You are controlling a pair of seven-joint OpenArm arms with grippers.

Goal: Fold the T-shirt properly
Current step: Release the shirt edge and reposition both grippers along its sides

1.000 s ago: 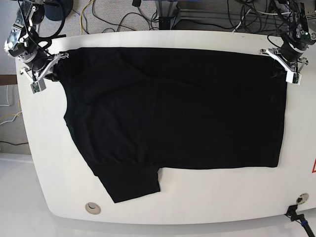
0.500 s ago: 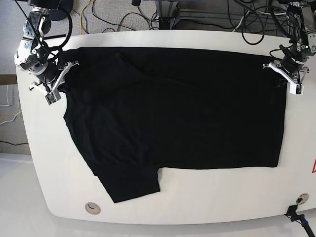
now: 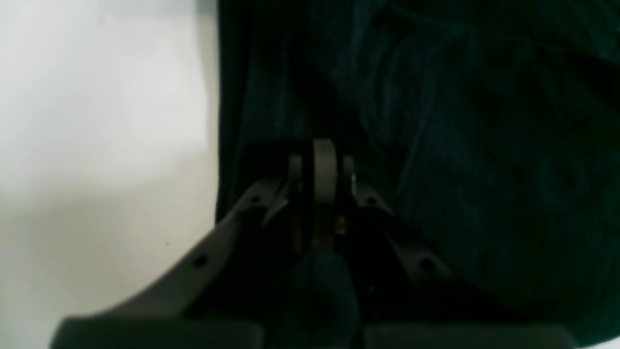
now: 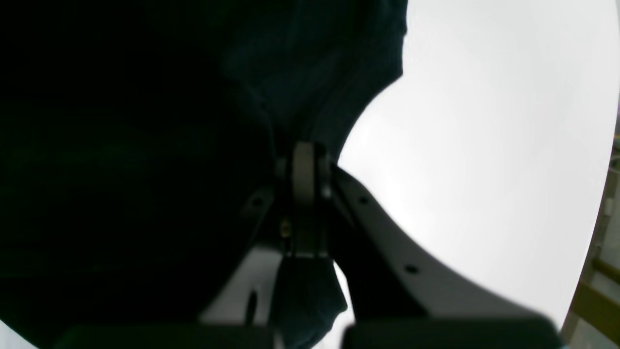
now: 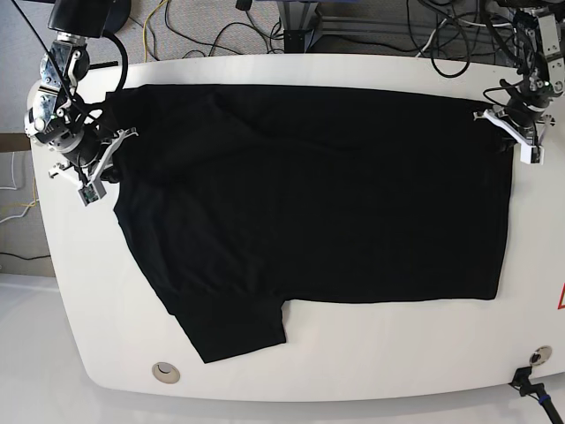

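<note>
The black T-shirt [image 5: 318,194] lies spread flat on the white table [image 5: 388,353], one sleeve pointing to the front left. No print shows. My right gripper [image 5: 95,166] is above the shirt's left edge, shut and empty; in the right wrist view the closed gripper [image 4: 304,162] hovers over black T-shirt cloth [image 4: 121,145]. My left gripper [image 5: 519,132] is above the shirt's far right corner, shut and empty; in the left wrist view the closed gripper [image 3: 322,162] hovers over the dark T-shirt fabric [image 3: 436,121].
Cables [image 5: 221,31] and a metal stand lie behind the table's far edge. A round grommet [image 5: 165,372] sits near the front left edge, a black connector [image 5: 528,385] at the front right corner, and a red sticker [image 5: 560,299] at the right edge.
My right gripper has moved toward the front along the left edge. My left gripper has shifted slightly forward, holding nothing.
</note>
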